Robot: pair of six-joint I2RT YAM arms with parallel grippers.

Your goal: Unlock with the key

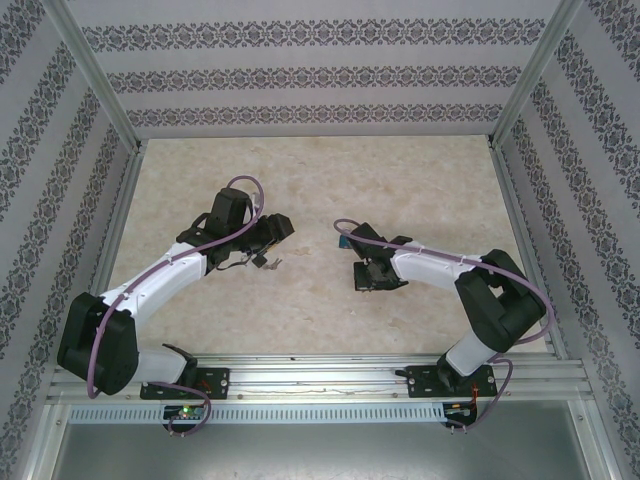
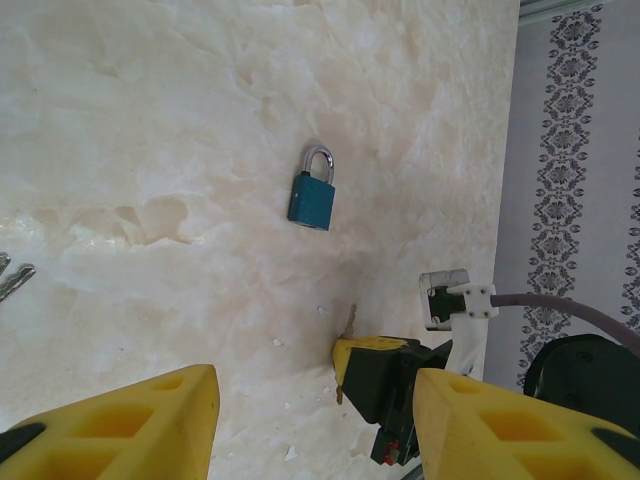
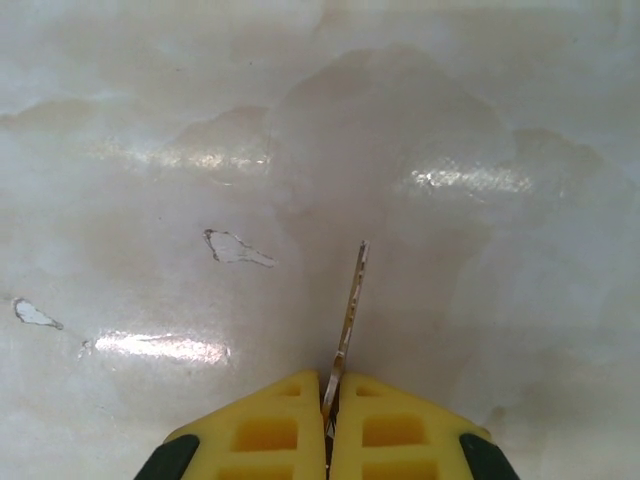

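Observation:
A small blue padlock (image 2: pixel 312 200) with a steel shackle lies flat on the marble table, seen from above as a blue speck (image 1: pixel 343 242) just left of my right wrist. My right gripper (image 3: pixel 328 388) is shut on a silver key (image 3: pixel 349 300); the blade sticks out edge-on beyond the yellow fingers, close over the table. In the left wrist view that right gripper (image 2: pixel 372 385) shows below the padlock, with the key tip (image 2: pixel 350 320) pointing up towards it. My left gripper (image 2: pixel 310 405) hovers open with nothing between its fingers.
Spare keys (image 2: pixel 12 278) lie at the left edge of the left wrist view and show under the left gripper from above (image 1: pixel 268 263). Patterned walls and aluminium posts (image 1: pixel 95 75) fence the table. Small chips mark the marble (image 3: pixel 235 247).

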